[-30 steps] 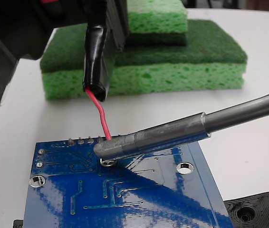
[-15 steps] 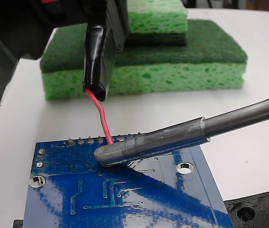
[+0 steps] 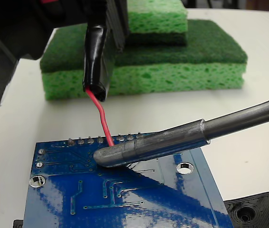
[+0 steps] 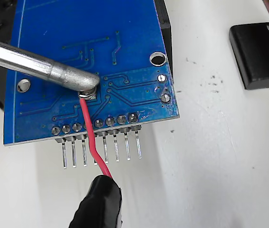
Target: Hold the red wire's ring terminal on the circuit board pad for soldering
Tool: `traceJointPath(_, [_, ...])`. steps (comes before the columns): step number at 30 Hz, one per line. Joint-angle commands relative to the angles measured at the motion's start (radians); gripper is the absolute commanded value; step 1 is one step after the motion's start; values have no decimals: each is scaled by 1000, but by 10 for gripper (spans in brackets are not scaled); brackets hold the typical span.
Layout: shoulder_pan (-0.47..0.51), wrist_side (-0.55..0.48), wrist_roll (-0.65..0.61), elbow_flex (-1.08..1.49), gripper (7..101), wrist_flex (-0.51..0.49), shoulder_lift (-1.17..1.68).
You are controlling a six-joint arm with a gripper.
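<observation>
Fixed view: hand (image 3: 101,57) is clamped on the black sleeve (image 3: 95,61) of the red wire (image 3: 105,121); the wire droops to the circuit board (image 3: 125,194) and vanishes behind the grey iron tip (image 3: 148,145). Ring and pad are hidden here.

Wrist view: ring terminal (image 4: 88,94) sits on the board, half under the tip. Pad isn't visible beneath it. Wire looks thin, light and springy; the sleeve seems the right grip.
</observation>
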Motion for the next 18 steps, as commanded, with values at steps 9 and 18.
traceJointPath(9, [-2,-14,-2,-6,1003,-2,5])
traceJointPath(18, [-5,-15,-3,-12,1003,5,6])
